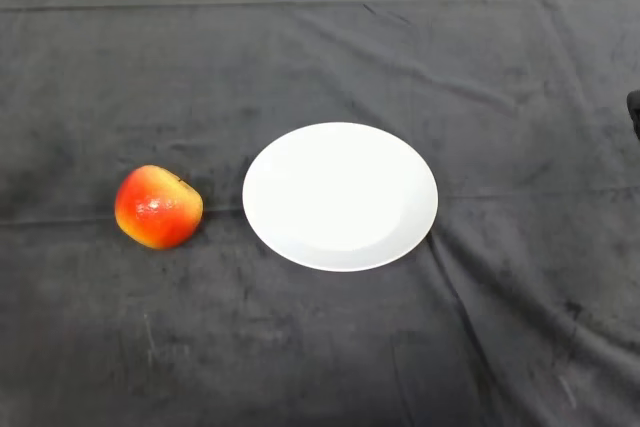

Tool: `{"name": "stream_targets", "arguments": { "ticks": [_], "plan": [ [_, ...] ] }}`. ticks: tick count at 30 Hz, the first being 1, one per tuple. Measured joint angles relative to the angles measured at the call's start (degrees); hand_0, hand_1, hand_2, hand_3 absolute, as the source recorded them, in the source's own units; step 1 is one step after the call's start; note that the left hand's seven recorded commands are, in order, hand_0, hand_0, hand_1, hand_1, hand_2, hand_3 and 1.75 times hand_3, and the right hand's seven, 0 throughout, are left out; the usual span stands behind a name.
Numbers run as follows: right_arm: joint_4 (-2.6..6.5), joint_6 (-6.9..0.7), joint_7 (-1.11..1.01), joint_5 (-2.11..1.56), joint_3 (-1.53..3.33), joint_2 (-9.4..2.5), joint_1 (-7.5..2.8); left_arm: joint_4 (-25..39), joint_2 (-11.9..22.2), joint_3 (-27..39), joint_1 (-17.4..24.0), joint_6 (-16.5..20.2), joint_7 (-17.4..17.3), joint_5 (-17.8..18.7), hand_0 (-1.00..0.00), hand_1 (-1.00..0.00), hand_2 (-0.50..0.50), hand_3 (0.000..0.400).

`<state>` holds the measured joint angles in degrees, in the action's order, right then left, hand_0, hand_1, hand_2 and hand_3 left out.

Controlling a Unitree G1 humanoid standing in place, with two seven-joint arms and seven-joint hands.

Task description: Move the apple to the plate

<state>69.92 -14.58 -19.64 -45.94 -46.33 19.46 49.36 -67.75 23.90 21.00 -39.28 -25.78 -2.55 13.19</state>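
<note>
So, the apple (158,207) sits on the dark cloth (320,347), left of the plate (340,196) and just beside it, a narrow strip of cloth between them. It lies tilted, the stem dimple turned up and to the right. Skin is red with yellow patches and a glossy highlight on the front face.

Handling, as you should judge it: firm and rounded, moderate weight, nothing fragile about it in a short carry. The shine suggests a smooth, slightly slippery skin, so a light pinch may let it roll or squirt out. Take it across its widest part, thumb on 1 side and fingers opposite, coming from above or from the near left. Avoid the dimple side; contact there gives less surface.

The plate is white, shallow, and bare. Its low rim should let you set the apple down with little lift, though a round fruit may roll toward the rim once released.

Only a small black part of your right hand shows at the right edge of the head view, well to the right of the apple, so I cannot tell its state. Nothing touches the apple. The reach is not yet begun.
</note>
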Motion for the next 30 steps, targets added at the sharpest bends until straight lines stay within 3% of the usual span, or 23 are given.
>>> {"name": "stream_targets", "arguments": {
  "ticks": [6,16,30],
  "plan": [
    [0.0,0.0,0.0,0.0,0.02,-0.01,0.0,0.0,-0.54,-3.67,0.0,0.17,-6.22,-2.48,0.0,0.0,0.0,0.0],
    [0.0,0.0,0.0,0.0,0.02,-0.01,0.0,-0.01,-1.33,-9.48,0.0,1.71,-11.85,-7.18,0.0,0.0,0.0,0.0],
    [0.0,0.0,0.0,0.0,0.02,-0.01,0.0,-0.05,-2.66,-14.93,0.0,3.29,-13.23,-12.44,0.0,0.0,0.0,0.0]
  ]
}}
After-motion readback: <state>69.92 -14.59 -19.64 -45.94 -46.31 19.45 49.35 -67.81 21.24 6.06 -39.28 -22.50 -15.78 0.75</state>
